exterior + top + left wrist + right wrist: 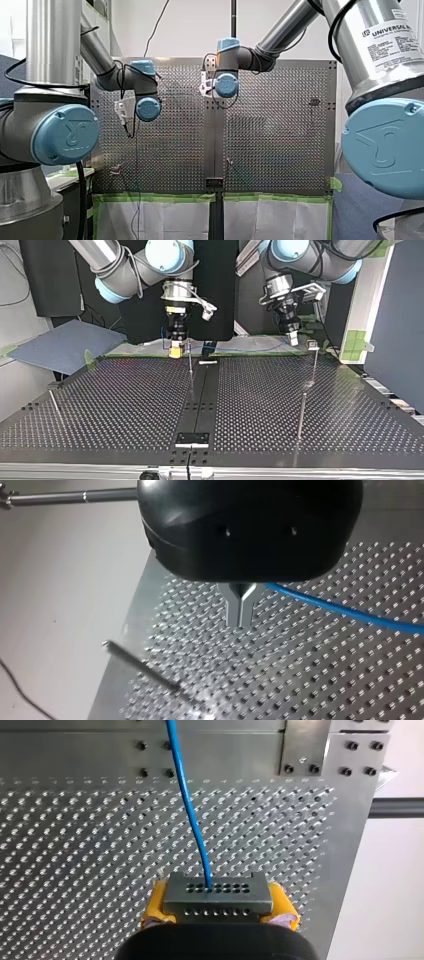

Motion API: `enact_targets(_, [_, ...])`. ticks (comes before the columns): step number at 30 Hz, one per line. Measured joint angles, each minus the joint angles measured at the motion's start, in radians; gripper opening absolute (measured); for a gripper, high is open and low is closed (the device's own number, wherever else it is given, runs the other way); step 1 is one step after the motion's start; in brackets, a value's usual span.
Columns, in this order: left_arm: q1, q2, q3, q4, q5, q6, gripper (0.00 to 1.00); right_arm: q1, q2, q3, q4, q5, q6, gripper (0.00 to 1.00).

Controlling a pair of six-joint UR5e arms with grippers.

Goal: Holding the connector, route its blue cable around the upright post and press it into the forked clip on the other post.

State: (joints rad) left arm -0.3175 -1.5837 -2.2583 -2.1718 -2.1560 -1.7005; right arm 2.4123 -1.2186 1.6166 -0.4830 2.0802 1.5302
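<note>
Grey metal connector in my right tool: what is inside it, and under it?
A thin blue cable enters one hole of the grey metal connector. The silver perforated table lies beneath. The right tool's yellow pads and black body cover its sides and rear.

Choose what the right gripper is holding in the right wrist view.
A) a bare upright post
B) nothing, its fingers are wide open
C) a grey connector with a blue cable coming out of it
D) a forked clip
C: the right gripper has its yellow pads pressed against both sides of the grey connector, and the blue cable leaves one of the connector's holes.
</note>
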Motion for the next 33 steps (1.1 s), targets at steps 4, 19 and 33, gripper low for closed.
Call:
enact_targets(4, [0.013,0.033,0.024,-0.033,-0.005,0.000,0.01,0.003,0.000,-0.029,0.032,-0.004,-0.008,0.00])
enact_targets(19, [0.051,0.137,0.108,-0.154,-0.003,-0.071,0.01,0.009,0.000,-0.101,0.127,-0.021,-0.030,0.00])
enact_targets(33, [0.064,0.155,0.182,-0.261,0.030,-0.078,0.01,0.003,0.001,-0.193,0.181,-0.034,-0.028,0.00])
